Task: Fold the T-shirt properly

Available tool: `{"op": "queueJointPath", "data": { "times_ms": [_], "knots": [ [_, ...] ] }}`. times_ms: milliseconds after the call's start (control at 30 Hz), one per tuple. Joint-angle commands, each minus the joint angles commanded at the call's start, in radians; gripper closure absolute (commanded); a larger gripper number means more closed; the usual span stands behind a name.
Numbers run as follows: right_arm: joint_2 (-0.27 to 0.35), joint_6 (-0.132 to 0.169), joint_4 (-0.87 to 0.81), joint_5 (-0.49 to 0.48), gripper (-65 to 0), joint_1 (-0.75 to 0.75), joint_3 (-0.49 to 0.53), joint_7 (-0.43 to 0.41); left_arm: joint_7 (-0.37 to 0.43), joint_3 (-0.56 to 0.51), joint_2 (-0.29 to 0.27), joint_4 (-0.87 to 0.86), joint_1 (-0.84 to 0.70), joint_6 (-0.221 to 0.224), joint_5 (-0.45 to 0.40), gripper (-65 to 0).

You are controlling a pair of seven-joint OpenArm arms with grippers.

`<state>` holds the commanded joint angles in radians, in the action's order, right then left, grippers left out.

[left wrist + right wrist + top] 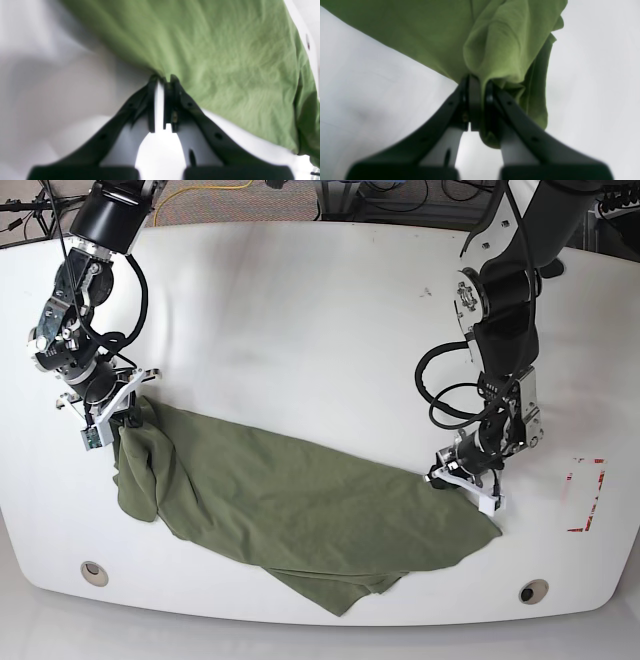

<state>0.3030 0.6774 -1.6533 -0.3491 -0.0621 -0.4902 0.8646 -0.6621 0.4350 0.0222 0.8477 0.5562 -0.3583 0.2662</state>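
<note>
Both jaws pinch the T-shirt (pixel 300 505) at opposite edges

White table (pixel 300 310) with two round holes near the front edge (pixel 94 572) (pixel 533 591), a red-marked tag (pixel 585 495) on the right, cables (pixel 400 195) behind.

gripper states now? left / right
Left gripper: closed on the T-shirt.
Right gripper: closed on the T-shirt.
</note>
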Motion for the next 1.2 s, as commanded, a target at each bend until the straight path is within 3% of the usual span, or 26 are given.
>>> {"op": "queueJointPath", "data": {
  "times_ms": [333, 567, 700, 767, 900, 1000, 1200],
  "knots": [
    [0.0, -0.008, -0.002, -0.103, 0.0, 0.044, 0.002, 0.0, -0.21, 0.0, 0.002, 0.446, -0.187, -0.003, 0.0, 0.0],
    [-0.009, -0.008, -0.002, -0.109, 0.0, 0.048, 0.005, 0.0, -0.226, -0.005, -0.005, 0.473, -0.219, -0.002, -0.002, -0.6],
    [-0.021, -0.008, -0.002, -0.103, 0.0, 0.046, 0.005, 0.0, -0.222, -0.006, -0.017, 0.411, -0.193, 0.0, -0.002, -14.9],
    [-0.021, -0.008, -0.002, -0.103, 0.0, 0.043, 0.005, 0.0, -0.192, -0.003, -0.043, 0.361, -0.161, 0.002, -0.006, -31.7],
    [-0.023, -0.006, 0.0, -0.103, 0.0, 0.043, 0.005, 0.0, -0.12, -0.002, -0.055, 0.302, -0.15, 0.002, -0.002, -47.6],
    [-0.023, -0.005, 0.0, -0.103, 0.0, 0.041, 0.006, 0.0, -0.064, -0.002, -0.058, 0.253, -0.138, 0.012, 0.0, -47.8],
    [-0.021, -0.003, 0.0, -0.103, 0.0, 0.046, 0.006, 0.0, 0.032, 0.084, -0.072, 0.049, -0.068, 0.094, 0.069, -46.8]
  ]
}}
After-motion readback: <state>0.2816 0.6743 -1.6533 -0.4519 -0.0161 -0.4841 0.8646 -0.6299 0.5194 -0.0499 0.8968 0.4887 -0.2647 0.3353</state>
